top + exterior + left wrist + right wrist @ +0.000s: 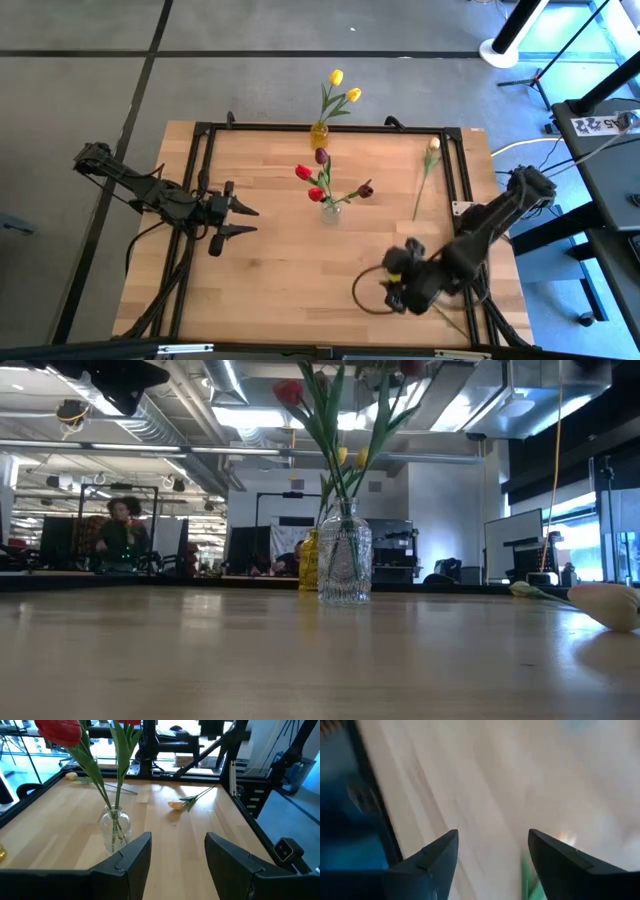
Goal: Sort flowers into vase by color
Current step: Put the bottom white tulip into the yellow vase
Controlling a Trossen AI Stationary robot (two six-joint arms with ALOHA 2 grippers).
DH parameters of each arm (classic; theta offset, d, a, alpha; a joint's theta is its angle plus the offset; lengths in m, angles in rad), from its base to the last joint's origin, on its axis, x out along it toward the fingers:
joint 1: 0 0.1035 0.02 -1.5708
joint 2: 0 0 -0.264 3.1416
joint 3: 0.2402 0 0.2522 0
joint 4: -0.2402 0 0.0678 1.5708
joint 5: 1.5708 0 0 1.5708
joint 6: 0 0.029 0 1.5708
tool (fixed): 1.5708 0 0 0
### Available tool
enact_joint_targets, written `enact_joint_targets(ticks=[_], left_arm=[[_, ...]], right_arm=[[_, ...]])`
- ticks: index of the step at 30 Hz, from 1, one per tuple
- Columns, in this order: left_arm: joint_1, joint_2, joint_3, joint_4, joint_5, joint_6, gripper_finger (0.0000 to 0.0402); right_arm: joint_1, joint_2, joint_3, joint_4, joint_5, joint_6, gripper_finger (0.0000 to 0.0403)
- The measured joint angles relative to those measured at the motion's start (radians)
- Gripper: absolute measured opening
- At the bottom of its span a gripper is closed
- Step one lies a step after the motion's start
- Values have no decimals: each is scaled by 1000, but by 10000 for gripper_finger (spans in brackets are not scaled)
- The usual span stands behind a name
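While the left gripper (243, 220) waits spread, the right gripper (492, 865) hangs parted above a yellow flower (395, 262)

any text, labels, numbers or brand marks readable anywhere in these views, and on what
No text can be read in any view.
White tag on the dark stand beside the table, high view: black marks, too small to read.
White sheet in the room behind the clear vase, low view: too blurred to read.
Nothing printed shows on the table, the flowers or either gripper.
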Motion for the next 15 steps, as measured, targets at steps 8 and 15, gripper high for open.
enact_joint_targets(ticks=[8, 15], left_arm=[[0, 1, 0, -5, 2, -14, 180], [0, 1, 0, -12, 2, -21, 180]], right_arm=[[-4, 118, -252, 123, -209, 235, 211], [-20, 154, -311, 130, -249, 254, 175]])
